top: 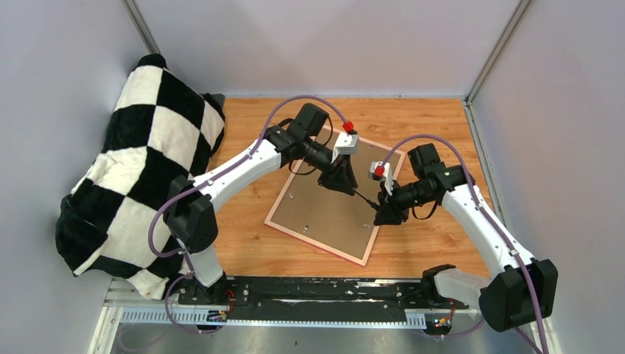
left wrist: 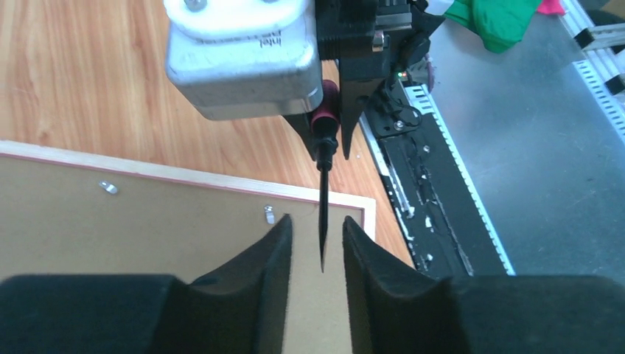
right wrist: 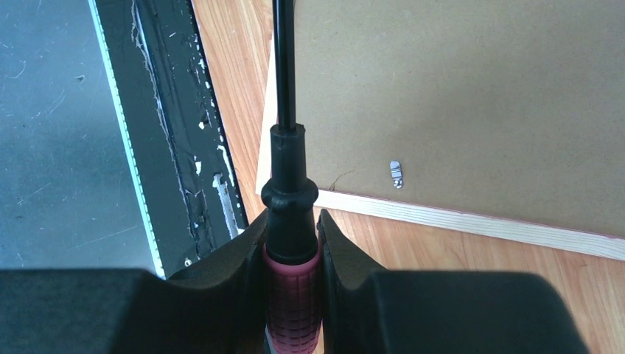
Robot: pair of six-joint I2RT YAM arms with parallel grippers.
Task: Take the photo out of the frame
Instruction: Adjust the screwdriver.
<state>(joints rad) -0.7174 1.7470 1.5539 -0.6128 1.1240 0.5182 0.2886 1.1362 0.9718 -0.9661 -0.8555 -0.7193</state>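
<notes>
1. The photo is not visible. I judge it lies under the backing board (top: 324, 210), picture side down, inside the frame (right wrist: 472, 220), which rests back up on the wooden table (top: 427, 118) between the two arms.
2. Small metal tabs (right wrist: 396, 174) at the board's edge appear to hold it in. These must be bent clear before the photo can come out.
3. The right gripper (right wrist: 291, 221) pinches a screwdriver (right wrist: 292, 243) by its maroon handle, shaft held well above the board, apparently to lever the tabs.
4. The left gripper (left wrist: 317, 225) has its jaws spread, one either side of the shaft tip and not visibly touching it, probably to steady or take the tool.
5. Writing: the camera housing in the left wrist view bears "intel", upside down. The line beneath is unreadable.
6. A checked blanket (top: 140, 162) lies at the left, well apart.
</notes>
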